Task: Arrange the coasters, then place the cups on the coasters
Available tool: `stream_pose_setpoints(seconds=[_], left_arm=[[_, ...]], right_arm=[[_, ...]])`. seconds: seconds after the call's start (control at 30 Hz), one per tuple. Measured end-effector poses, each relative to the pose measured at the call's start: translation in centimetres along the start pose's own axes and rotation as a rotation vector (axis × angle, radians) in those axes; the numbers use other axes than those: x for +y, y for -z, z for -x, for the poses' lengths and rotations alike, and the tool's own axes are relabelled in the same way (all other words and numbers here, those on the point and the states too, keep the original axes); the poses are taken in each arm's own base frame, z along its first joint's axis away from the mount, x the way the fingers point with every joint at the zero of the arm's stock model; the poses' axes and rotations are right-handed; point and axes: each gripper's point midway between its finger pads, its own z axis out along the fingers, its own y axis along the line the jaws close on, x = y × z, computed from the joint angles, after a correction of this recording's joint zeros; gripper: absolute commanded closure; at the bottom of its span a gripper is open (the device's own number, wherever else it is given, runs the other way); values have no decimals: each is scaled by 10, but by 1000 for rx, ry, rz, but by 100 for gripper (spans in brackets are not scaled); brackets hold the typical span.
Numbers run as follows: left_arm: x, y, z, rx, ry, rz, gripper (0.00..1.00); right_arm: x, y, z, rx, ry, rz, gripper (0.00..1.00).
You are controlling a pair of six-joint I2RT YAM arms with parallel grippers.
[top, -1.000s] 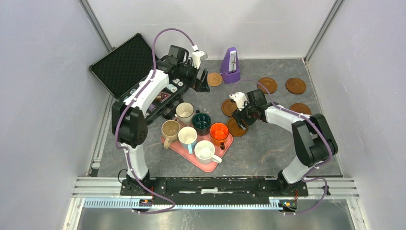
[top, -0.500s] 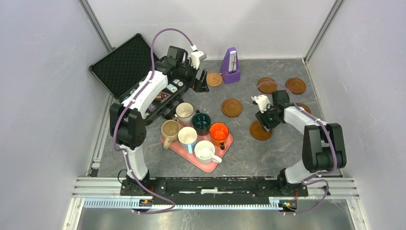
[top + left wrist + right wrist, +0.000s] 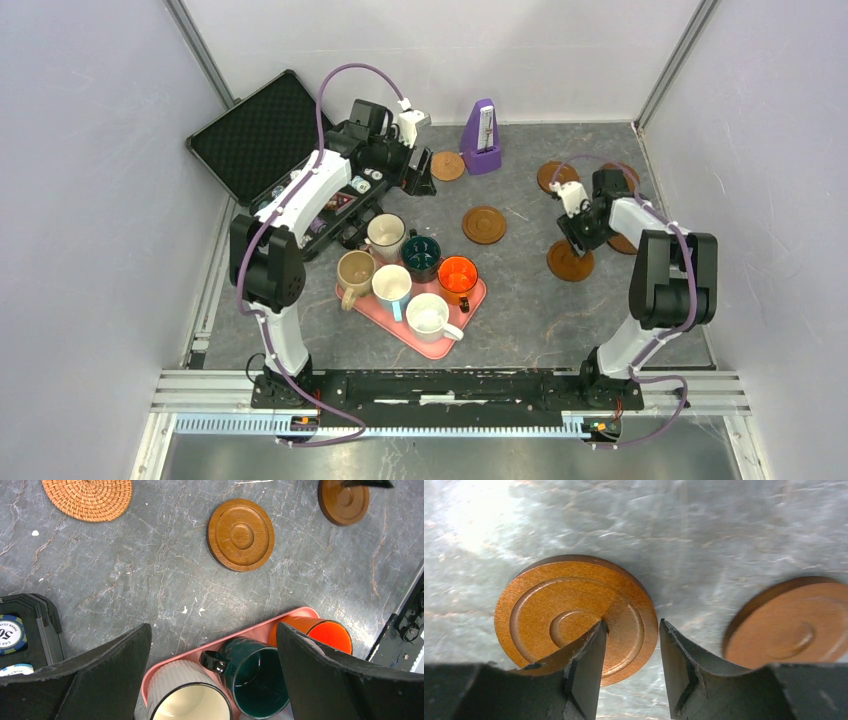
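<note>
Far to the left of the pink rectangular plastic tray (image 3: pixel 478 296) and behind it lies the open black case with foam lining (image 3: pixel 262 140). A few small striped poker chips (image 3: pixel 362 183) sit in it, as before. The left gripper (image 3: pixel 212 630) hangs behind the tray with its two fingers spread wide and nothing between them. It has not moved in the last second. All six mugs still crowd on the tray: the tan-beige mug (image 3: pixel 355 272), the white mug with a dark rim (image 3: pixel 385 233), the light blue mug (image 3: pixel 392 285), the dark teal mug (image 3: pixel 421 253), the plain white mug (image 3: pixel 430 315) and the orange mug (image 3: pixel 458 274). Behind the tray lie the light tan woven round coaster (image 3: pixel 448 165) and the purple metronome (image 3: pixel 484 138). Just behind the tray's right end the first dark brown round wooden coaster (image 3: pixel 484 224) lies flat and has stayed put. The big change is the second dark brown coaster (image 3: pixel 570 261). A second ago it lay right beside the tray's right end, and now it lies well to the right of the tray. The right gripper (image 3: pixel 631 625) went along with it. Its fingers are close together, one tip over the coaster's middle and the other just past its edge. I cannot tell if they pinch it. Still further right of the tray lie the third brown coaster (image 3: pixel 557 176), far back, and the fourth brown coaster (image 3: pixel 794 625), just beside the gripper.
</note>
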Motion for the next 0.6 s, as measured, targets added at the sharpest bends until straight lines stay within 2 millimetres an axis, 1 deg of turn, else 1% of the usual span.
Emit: stream_pose_setpoints(seconds=[0.1, 0.17, 0.2, 0.27, 0.33, 0.4, 0.47, 0.53, 0.6], left_arm=[[0, 0, 0, 0, -1, 2, 0], [0, 1, 0, -1, -1, 4, 0], [0, 1, 0, -1, -1, 4, 0], [-2, 3, -2, 0, -1, 4, 0], [-2, 3, -6, 1, 2, 4, 0], [-3, 3, -10, 2, 8, 4, 0], [-4, 3, -13, 3, 18, 3, 0], [-4, 2, -15, 1, 20, 2, 0], [-5, 1, -15, -4, 31, 0, 0]], right_arm=[[-21, 2, 5, -9, -6, -27, 54], [-27, 6, 2, -4, 18, -28, 54], [-27, 8, -4, 7, 40, -23, 54], [-20, 11, -22, 37, 82, -2, 54], [-9, 17, -41, 54, 113, 24, 54], [0, 25, -66, 86, 124, 51, 54], [-1, 32, -88, 110, 98, 59, 55], [-8, 38, -107, 134, 51, 59, 55], [-15, 42, -121, 153, 12, 59, 55]])
